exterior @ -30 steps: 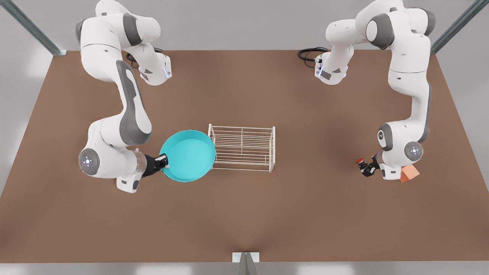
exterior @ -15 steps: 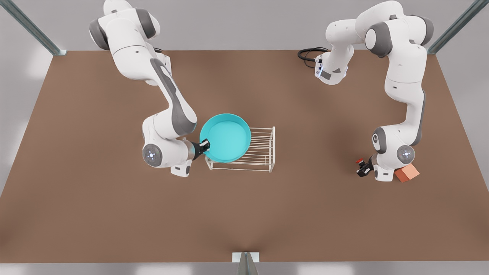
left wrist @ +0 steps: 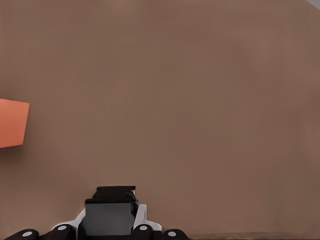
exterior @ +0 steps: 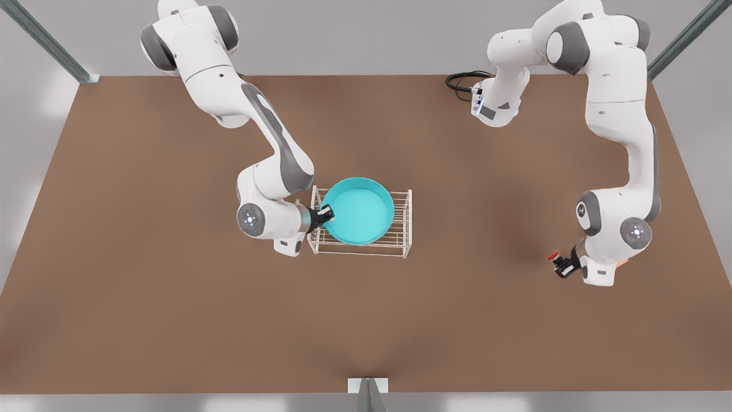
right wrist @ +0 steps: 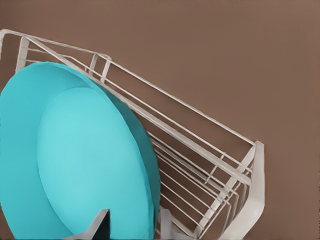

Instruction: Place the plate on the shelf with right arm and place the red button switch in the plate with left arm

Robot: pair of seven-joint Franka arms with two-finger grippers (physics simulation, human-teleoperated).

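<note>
right gripper (exterior: 327, 215) pinches the plate (exterior: 361, 209) over the shelf (exterior: 400, 229), mid-frame; left gripper (exterior: 563, 265), lower right, pinches the red button switch (exterior: 553, 257).

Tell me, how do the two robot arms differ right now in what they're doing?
The right gripper grips the rim of the big teal plate over the white wire shelf; the left gripper holds the tiny red button switch, far from the shelf, over the brown table. The right arm reaches toward the table's middle; the left arm stays folded near the edge. Both arms look alike.
</note>
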